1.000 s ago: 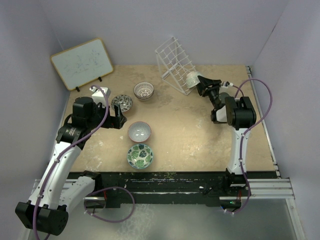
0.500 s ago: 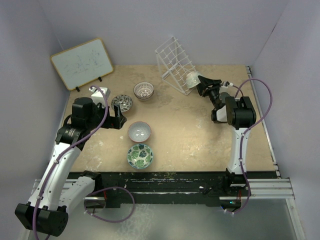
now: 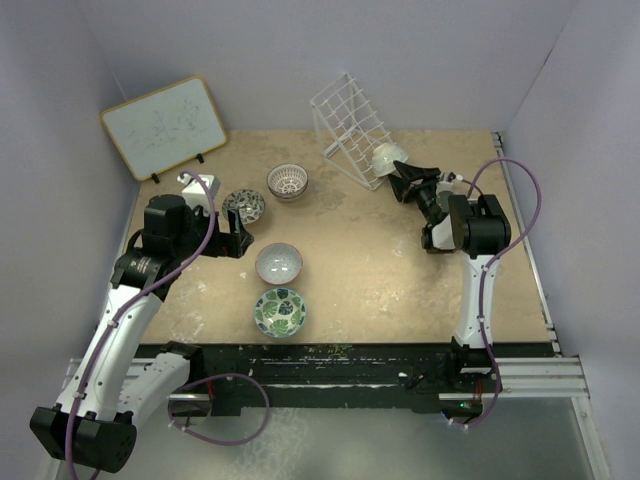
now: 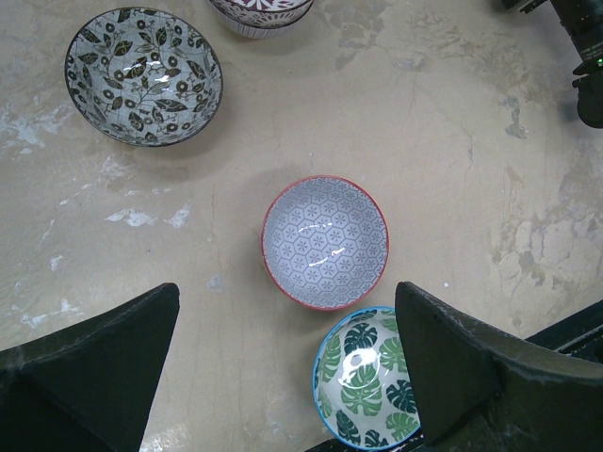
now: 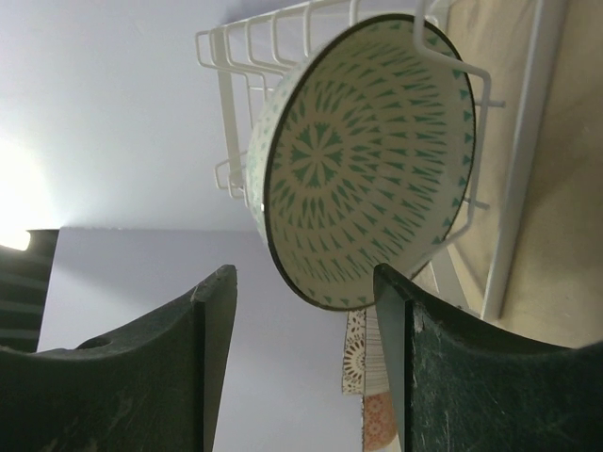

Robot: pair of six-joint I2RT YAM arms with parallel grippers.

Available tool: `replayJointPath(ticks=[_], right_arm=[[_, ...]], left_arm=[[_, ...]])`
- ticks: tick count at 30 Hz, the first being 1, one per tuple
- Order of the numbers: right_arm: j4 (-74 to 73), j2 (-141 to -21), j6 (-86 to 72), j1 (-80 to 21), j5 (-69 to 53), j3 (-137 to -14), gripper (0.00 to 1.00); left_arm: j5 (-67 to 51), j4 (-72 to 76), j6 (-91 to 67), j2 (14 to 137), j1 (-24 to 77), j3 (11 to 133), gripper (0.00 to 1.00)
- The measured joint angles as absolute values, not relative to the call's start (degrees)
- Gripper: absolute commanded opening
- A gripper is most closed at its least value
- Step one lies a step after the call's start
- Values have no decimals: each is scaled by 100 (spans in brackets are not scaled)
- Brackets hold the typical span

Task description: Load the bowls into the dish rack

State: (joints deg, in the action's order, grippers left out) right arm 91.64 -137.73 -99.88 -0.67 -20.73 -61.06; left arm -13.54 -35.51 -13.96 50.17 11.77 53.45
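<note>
Top view, dish rack (image 3: 348, 128): the white wire rack stands tilted at upper centre of the frame, at the far side of the table (image 3: 400, 280).
Top view, green-white bowl (image 3: 388, 157): lodged on edge at the rack's lower right end, against its wires.
Top view, right gripper (image 3: 406, 181): just below and right of that bowl, pointing toward it, jaws spread and holding nothing.
Top view, left gripper (image 3: 236, 240): at left of centre, over bare table, jaws wide apart and empty.
Top view, loose bowls: the dark speckled bowl (image 3: 243, 206) and the brown-white lattice bowl (image 3: 287, 181) sit near each other above the left gripper. The pale pink-grey bowl (image 3: 278, 263) lies just right of it, and the green leafy bowl (image 3: 280, 311) is just below that.
Top view, whiteboard (image 3: 165, 127): propped at upper left, well apart from the rack.
Left wrist view, bowls: the pale pink-grey bowl (image 4: 325, 241) is at centre and the green leafy bowl (image 4: 366, 379) just beside it at lower right. The dark speckled bowl (image 4: 143, 75) is at upper left, and the brown-white lattice bowl (image 4: 261, 11) is cut off by the top edge.
Left wrist view, fingers (image 4: 94, 377): both black pads sit in the bottom corners, apart, gripping nothing.
Right wrist view, green-white bowl (image 5: 367, 169): fills upper centre, inside facing the camera, cradled in the rack's white wires (image 5: 252, 56).
Right wrist view, fingers (image 5: 490, 377): set wide at either side of the lower frame, unclenched; whether they touch the rim cannot be told.
</note>
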Motion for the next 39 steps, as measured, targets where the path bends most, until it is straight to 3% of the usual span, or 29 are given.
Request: replayJointPath(ticks=[17, 31, 35, 39], right_arm=[[9161, -12728, -9942, 263, -2316, -4851, 76], [9144, -10586, -9476, 303, -3094, -3006, 77], [8184, -9415, -8672, 301, -3293, -2917, 79], [5546, -7815, -7098, 222, -3214, -3409, 83]], left_arm=[[-1350, -3603, -1457, 5028, 1177, 5413, 99], [-1177, -3887, -1439, 5068, 1177, 6134, 99], [-1072, -3905, -1435, 5052, 1177, 6219, 99], [-932, -4003, -1428, 5030, 1177, 6307, 99]])
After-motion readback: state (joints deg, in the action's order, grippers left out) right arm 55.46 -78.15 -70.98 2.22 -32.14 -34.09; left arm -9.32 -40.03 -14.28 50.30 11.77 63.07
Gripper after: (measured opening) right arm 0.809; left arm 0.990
